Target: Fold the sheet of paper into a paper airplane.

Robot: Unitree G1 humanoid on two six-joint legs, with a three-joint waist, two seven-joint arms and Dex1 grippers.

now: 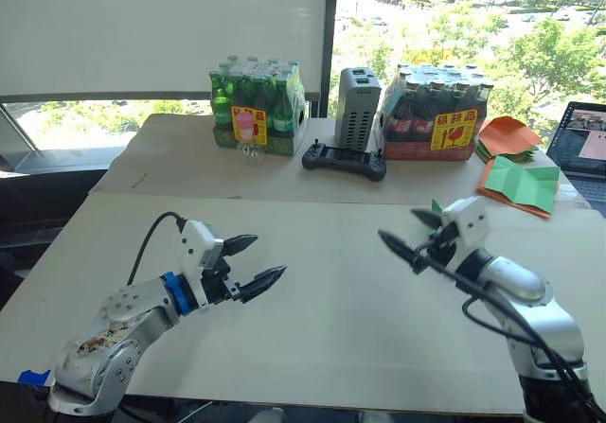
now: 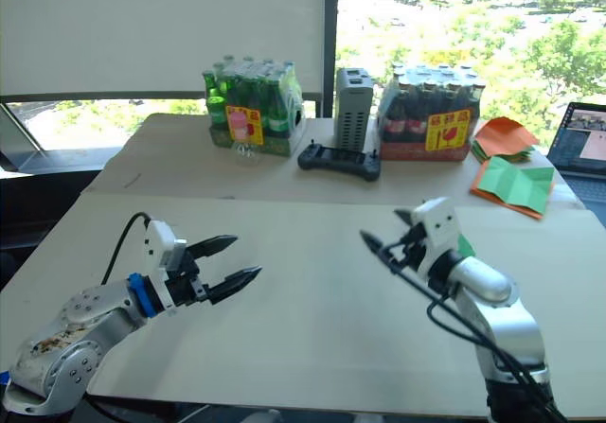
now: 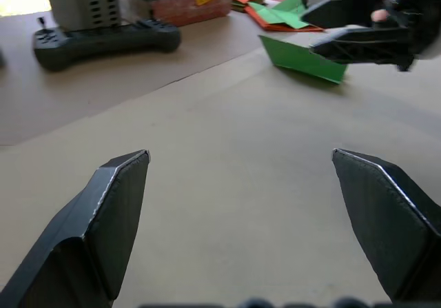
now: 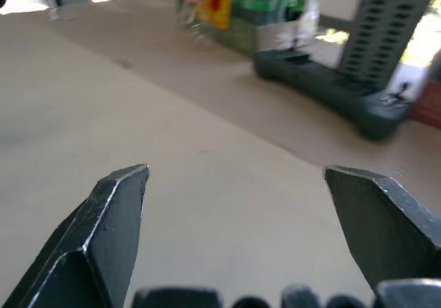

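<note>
- Paper airplane sits on table with its green side raised, a narrow green wedge just beyond R gripper, mostly hidden behind it in head views.
- L gripper and R gripper both spread wide, holding nothing, hovering above table.
- Judge: folding looks done; next prob. only pull arms clear.
- Crease detail too small to tell.

Two head cameras look forward and down over the pale wooden desk, sharing both arms and the far window. The left wrist camera sits low near the desktop, facing across it toward the right hand and the black plastic game controller. The right wrist camera, equally low, faces that same controller.
</note>
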